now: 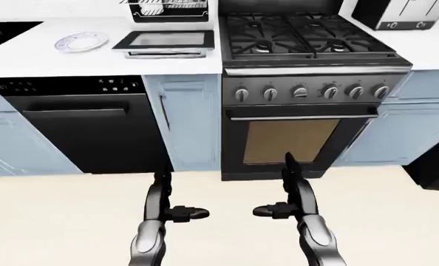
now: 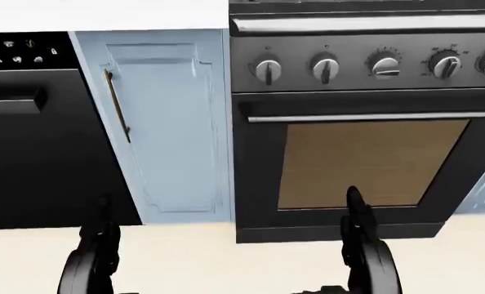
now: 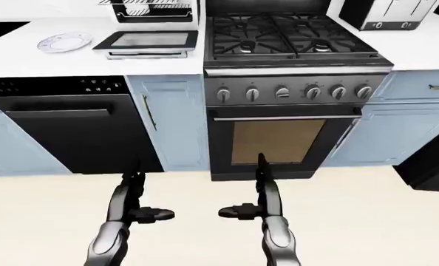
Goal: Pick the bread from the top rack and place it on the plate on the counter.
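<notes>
A white patterned plate [image 1: 81, 42] lies on the white counter [image 1: 27, 55] at the upper left of the left-eye view. To its right stands a small oven [image 1: 167, 39] with its door folded down. A wire rack [image 1: 164, 8] shows inside at the view's top edge, with a pale thing on it that is too small to tell as bread. My left hand [image 1: 176, 200] and right hand [image 1: 277, 195] are low in the view, over the floor, far below the counter. Both are open and empty, with fingers up and thumbs pointing inward.
A gas stove [image 1: 308, 36] with a row of knobs [image 1: 312, 92] and an oven door [image 1: 293, 138] stands in front of my right hand. A black dishwasher [image 1: 86, 127] and a blue cabinet door [image 1: 186, 119] are to its left. A toaster [image 1: 397, 14] sits at the top right.
</notes>
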Tool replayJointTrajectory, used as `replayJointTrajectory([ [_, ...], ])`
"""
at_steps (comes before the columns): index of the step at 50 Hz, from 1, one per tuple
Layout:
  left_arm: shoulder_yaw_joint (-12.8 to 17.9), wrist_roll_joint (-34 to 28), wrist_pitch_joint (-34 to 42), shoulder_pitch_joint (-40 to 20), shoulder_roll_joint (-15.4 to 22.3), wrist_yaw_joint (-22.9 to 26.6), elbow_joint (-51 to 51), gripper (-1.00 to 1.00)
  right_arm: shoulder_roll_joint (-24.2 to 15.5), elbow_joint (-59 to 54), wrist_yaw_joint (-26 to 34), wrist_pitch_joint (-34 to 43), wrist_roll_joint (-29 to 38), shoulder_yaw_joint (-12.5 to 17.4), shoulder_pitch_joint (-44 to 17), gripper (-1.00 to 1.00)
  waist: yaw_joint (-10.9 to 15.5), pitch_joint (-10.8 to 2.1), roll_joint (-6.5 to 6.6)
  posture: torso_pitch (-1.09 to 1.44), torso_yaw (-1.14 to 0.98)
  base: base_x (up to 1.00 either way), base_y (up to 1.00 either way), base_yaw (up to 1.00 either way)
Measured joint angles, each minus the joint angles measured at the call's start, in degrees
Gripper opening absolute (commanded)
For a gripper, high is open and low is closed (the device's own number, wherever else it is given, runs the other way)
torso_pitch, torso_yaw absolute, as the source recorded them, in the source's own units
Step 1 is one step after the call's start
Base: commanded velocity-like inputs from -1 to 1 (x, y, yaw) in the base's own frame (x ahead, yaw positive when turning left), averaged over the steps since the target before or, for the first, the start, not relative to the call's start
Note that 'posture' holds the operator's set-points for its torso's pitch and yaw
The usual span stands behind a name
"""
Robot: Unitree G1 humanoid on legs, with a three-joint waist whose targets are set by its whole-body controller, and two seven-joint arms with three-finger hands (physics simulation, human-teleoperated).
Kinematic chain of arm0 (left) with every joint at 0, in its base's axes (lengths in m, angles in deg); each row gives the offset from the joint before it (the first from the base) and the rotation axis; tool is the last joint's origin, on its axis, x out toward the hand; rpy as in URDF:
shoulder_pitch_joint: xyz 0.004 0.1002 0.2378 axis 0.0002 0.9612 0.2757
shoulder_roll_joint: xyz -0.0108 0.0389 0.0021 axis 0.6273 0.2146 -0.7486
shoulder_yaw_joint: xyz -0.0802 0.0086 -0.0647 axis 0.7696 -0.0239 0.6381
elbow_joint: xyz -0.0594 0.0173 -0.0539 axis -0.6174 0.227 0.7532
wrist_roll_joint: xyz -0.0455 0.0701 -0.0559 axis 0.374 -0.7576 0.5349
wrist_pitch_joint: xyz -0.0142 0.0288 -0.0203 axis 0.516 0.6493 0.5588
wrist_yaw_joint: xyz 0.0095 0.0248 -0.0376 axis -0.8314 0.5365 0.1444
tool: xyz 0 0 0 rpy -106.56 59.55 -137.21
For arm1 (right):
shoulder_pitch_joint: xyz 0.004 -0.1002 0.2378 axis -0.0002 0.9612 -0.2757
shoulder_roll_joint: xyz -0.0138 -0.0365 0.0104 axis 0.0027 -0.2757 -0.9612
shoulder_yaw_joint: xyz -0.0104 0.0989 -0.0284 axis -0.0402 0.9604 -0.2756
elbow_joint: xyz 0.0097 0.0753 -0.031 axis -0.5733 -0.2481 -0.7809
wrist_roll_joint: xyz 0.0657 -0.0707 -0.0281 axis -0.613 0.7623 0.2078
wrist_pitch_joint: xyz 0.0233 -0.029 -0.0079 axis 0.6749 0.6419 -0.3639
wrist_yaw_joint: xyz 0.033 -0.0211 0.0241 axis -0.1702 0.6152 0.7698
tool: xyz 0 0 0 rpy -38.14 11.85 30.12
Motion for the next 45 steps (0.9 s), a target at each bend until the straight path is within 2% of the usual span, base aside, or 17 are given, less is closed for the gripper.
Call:
replayJointTrajectory([
  [1, -0.03, -0.06, 1.76, 0.27, 0.28, -0.05, -3.00, 1.00, -0.17, 2.17, -0.06, 1.28, -0.11, 0.01, -0.13, 1.00, -0.11, -0.34, -0.24, 0.00, 0.00, 0.00, 0.00, 0.00],
  [3, 0.25, -0.45, 5.26, -0.98, 0.81, -0.19, -11.02, 1.00, -0.78, 8.60, -0.52, 3.90, -0.04, 0.86, -1.90, 1.00, 0.33, -2.79, -0.17, 0.00, 0.00, 0.00, 0.00, 0.00],
  [4, 0.47, -0.72, 6.31, -1.78, 0.94, -0.22, -13.58, 1.00, -0.73, 10.60, -0.82, 4.69, -0.07, 1.34, -2.90, 1.00, 0.40, -2.11, -0.47, 0.00, 0.00, 0.00, 0.00, 0.00],
  [5, 0.62, -0.89, 7.36, -1.81, 0.89, -0.21, -15.61, 1.00, -0.79, 12.26, -1.03, 5.53, -0.02, 1.38, -3.15, 1.00, 0.45, -2.03, -0.62, 0.00, 0.00, 0.00, 0.00, 0.00],
  [7, 0.85, -1.11, 10.35, -2.15, 0.98, -0.08, -18.89, 1.00, -0.94, 14.75, -1.25, 7.41, 0.11, 1.31, -3.61, 1.00, 0.47, -3.20, -0.56, 0.00, 0.00, 0.00, 0.00, 0.00],
  [10, 1.23, -1.56, 14.69, -3.96, 1.34, 0.20, -21.83, 1.00, -1.19, 17.35, -1.11, 10.74, 0.38, 1.20, -4.56, 1.00, 0.56, -3.66, -0.33, 0.00, 0.00, 0.00, 0.00, 0.00],
  [19, 1.86, -2.65, 24.11, -9.73, 2.38, 0.76, -27.77, 1.00, -1.89, 25.05, 0.41, 20.68, 2.20, 0.92, -8.67, 1.00, 0.51, -4.00, -0.19, 0.00, 0.00, 0.00, 0.00, 0.00],
  [25, 3.50, -2.98, 30.09, -14.95, 4.13, 0.98, -32.10, 1.00, -2.90, 29.44, 1.45, 26.43, 3.03, 1.52, -12.50, 1.00, 0.54, -4.07, -0.20, 0.00, 0.00, 0.00, 0.00, 0.00],
  [35, 5.33, -2.61, 38.94, -24.54, 7.87, 2.02, -35.24, 1.00, -5.91, 34.75, 1.40, 37.53, 1.49, 4.29, -24.11, 1.00, 0.49, -3.46, -0.19, 0.00, 0.00, 0.00, 0.01, 0.00],
  [42, 7.24, -1.48, 43.37, -29.05, 11.10, 2.93, -38.61, 1.00, -9.04, 36.61, 0.27, 42.18, -0.20, 6.46, -29.67, 1.00, -0.33, -3.33, 2.04, 0.00, 0.00, 0.00, 0.16, 0.00],
  [45, 8.99, -0.84, 44.84, -30.04, 12.62, 2.97, -39.61, 1.00, -9.79, 37.86, 0.37, 43.52, -0.88, 6.37, -30.87, 1.00, -0.05, -3.02, 1.49, 0.00, 0.00, 0.00, 0.17, 0.00],
])
